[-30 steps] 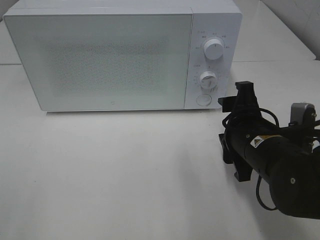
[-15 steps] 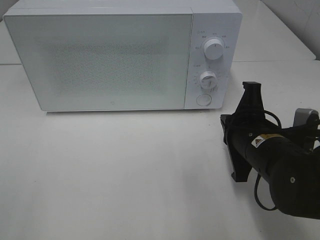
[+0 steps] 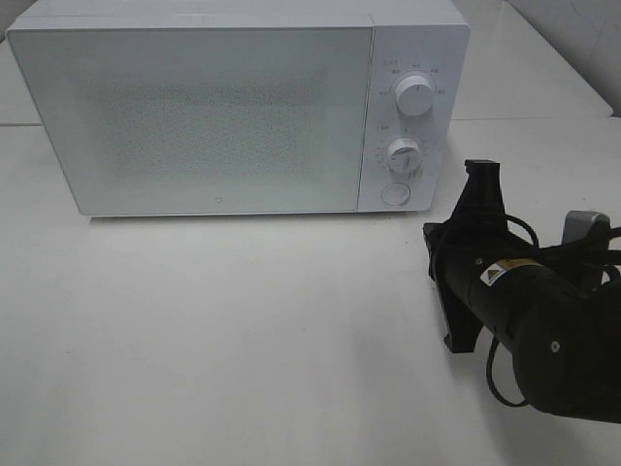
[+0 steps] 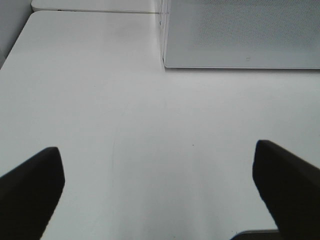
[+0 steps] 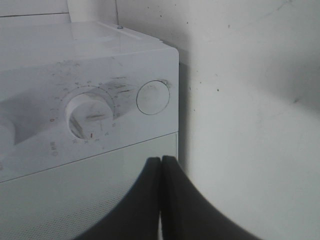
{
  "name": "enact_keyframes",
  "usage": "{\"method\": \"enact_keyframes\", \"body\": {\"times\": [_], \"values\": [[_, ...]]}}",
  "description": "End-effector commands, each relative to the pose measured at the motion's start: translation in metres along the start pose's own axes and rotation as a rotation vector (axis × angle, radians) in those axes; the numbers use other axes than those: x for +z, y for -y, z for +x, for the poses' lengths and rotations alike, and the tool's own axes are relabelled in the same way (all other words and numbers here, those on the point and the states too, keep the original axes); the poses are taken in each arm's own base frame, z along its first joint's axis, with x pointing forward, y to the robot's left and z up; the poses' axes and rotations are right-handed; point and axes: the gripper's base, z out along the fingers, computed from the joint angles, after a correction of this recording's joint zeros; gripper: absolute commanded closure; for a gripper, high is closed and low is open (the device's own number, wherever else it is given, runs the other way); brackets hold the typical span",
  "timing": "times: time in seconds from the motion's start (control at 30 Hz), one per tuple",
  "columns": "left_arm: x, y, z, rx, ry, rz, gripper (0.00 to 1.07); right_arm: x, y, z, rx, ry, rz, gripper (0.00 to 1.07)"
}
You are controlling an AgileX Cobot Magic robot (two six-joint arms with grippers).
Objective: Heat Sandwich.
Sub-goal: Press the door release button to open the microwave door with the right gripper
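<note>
Just off the microwave [image 3: 213, 116] round button [image 3: 394, 194], right jaws clenched, empty, so I'd poke it square-on, gently. Left jaws released over the counter [image 4: 150, 125]. Sandwich not in view, maybe inside.

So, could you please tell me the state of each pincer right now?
Left pincer: open, holding nothing.
Right pincer: closed, holding nothing.

Right hand [image 5: 161, 162]: fingers pressed together. Left hand [image 4: 157, 152]: fingers spread wide apart.
</note>
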Motion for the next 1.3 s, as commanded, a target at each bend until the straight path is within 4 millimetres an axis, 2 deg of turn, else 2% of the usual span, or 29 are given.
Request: {"method": "enact_keyframes", "body": {"times": [0.03,0.23,0.57,0.93,1.3], "values": [[-0.001,0.000,0.001,0.001,0.008,-0.002,0.09,0.005,0.001,0.005,-0.001,-0.015,0.007,1.07],[-0.001,0.000,0.001,0.001,0.008,-0.002,0.09,0.017,-0.002,0.008,0.002,-0.019,0.025,1.07],[-0.001,0.000,0.001,0.001,0.008,-0.002,0.09,0.050,-0.008,0.014,-0.011,-0.049,0.059,1.07],[-0.001,0.000,0.001,0.001,0.008,-0.002,0.09,0.081,-0.016,0.007,-0.007,-0.032,0.067,1.07],[-0.001,0.000,0.001,0.001,0.008,-0.002,0.09,0.102,-0.021,0.006,0.000,-0.012,0.056,1.07]]}}
